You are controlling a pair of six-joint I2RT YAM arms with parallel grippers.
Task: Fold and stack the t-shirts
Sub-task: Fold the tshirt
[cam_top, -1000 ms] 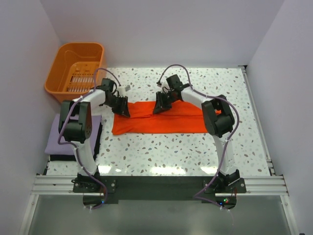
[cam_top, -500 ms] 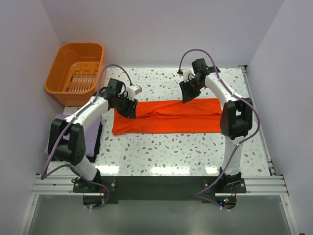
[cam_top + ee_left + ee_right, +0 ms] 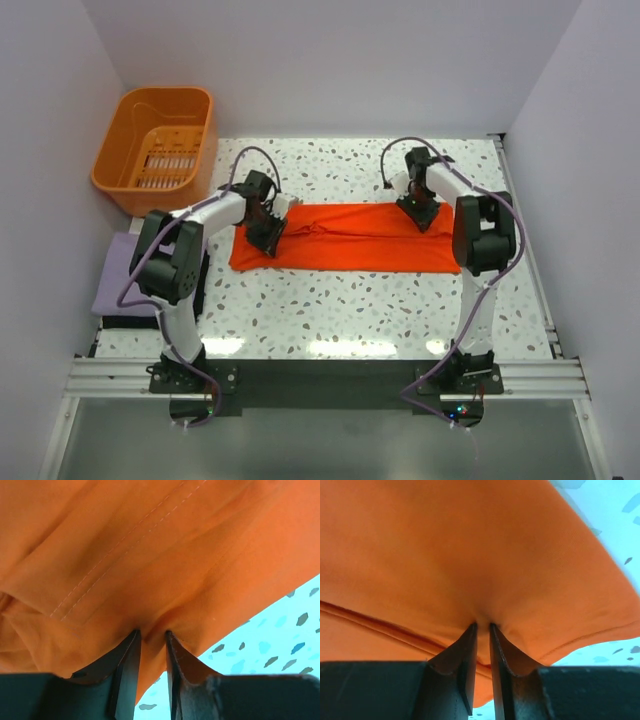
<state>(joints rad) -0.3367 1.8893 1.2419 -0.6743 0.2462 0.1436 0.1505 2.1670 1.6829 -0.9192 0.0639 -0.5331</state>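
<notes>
**A:** Where does the orange-red t-shirt (image 3: 340, 240) lie from the basket (image 3: 113, 140)?

**B:** To the basket's right and a little nearer the arm bases. It is a long, flat band stretched across the speckled table (image 3: 350, 310), its left end close to the basket.

**A:** And the left gripper (image 3: 268, 235)?

**B:** Down on the band's end closest to the basket. Its wrist view shows the fingers (image 3: 127, 670) drawn nearly together, with a fold of orange cloth nipped between them.

**A:** The right gripper (image 3: 420, 212)?

**B:** At the end farthest from the basket, in from the band's far edge — pinching too, with cloth bunched between its narrow-set fingers.

**A:** The lavender t-shirt (image 3: 118, 285)?

**B:** Just on the near side of the basket, at the table's left edge — folded flat, partly hidden behind the left arm.
</notes>
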